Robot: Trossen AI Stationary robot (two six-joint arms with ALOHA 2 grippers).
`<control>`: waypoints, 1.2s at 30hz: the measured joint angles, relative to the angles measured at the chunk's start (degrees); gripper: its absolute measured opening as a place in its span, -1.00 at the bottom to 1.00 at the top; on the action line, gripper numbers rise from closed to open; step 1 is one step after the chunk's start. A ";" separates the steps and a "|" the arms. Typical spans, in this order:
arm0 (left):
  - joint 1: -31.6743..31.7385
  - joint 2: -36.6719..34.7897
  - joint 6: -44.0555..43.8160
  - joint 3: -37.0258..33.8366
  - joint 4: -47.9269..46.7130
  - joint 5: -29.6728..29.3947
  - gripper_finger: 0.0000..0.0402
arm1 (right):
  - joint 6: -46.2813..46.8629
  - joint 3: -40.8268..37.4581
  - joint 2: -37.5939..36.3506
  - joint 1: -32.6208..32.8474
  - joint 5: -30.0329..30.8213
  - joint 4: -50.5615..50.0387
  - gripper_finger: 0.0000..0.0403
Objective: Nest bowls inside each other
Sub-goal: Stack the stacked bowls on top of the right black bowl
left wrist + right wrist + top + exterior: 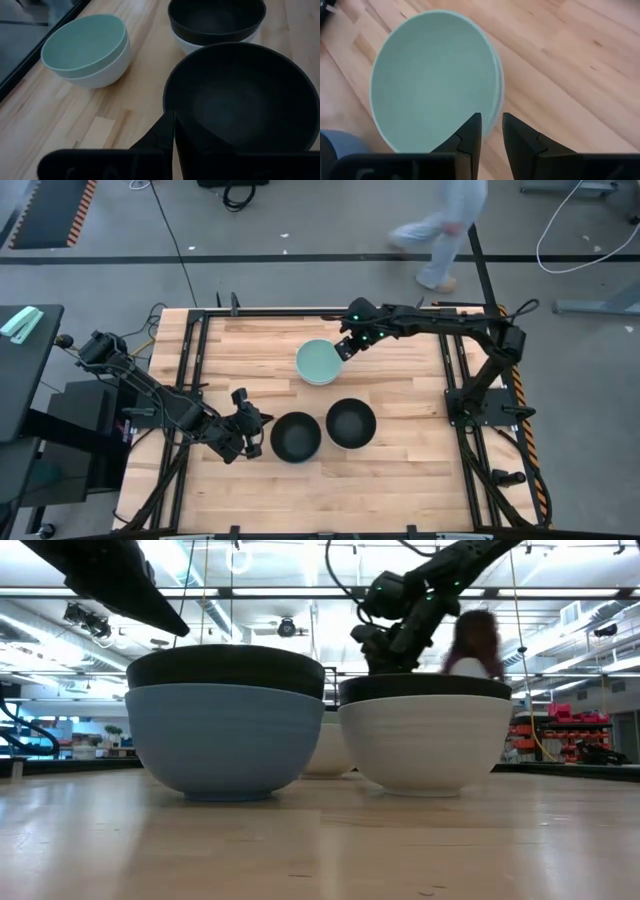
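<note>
- Table (400, 480): pale wood butcher-block, planks w/ visible grain, matte, flat. Three two-bowl stacks are seen on it, so the pairs look done and the merge of the stacks is judged to be what's left.
- Blue bowl (225, 740): outer shell of the stack nearest the left arm, smooth, round, narrow foot. A black bowl (296, 436) is nested in it, matte dark inside, rim proud of the blue one.
- White bowl (425, 745): faint horizontal ridges on the wall, slight sheen. A second black bowl (351, 424) is seated in it, just beside the blue stack.
- Mint green bowl (435, 80): sits in another white bowl (105, 72) near the far edge, apart from the other two stacks. Thin rims, smooth glaze; judged slippery under a pinch.
- Right gripper (491, 132): fingers are spread, w/ a gap visible between them, held above the mint bowl's rim, nothing gripped. For the step: one finger should go inside the rim, one outside, then a straight lift so both nested bowls aren't tipped.
- Left gripper (174, 145): fingers are pressed together above and beside the black bowl's near rim; the rim isn't pinched. Should be kept off the stack until the right arm is clear.
</note>
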 joint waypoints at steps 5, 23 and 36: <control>0.00 0.00 2.10 0.00 0.31 -0.88 -0.92 | -0.90 6.40 5.55 1.13 -0.15 -2.88 -0.58; 0.00 0.00 2.19 0.00 0.15 -1.75 -0.88 | -7.72 20.02 10.90 1.67 5.76 -17.54 -0.58; 0.00 0.00 2.32 0.00 0.15 -2.33 -0.89 | -9.11 19.97 13.02 0.75 6.43 -20.96 -0.51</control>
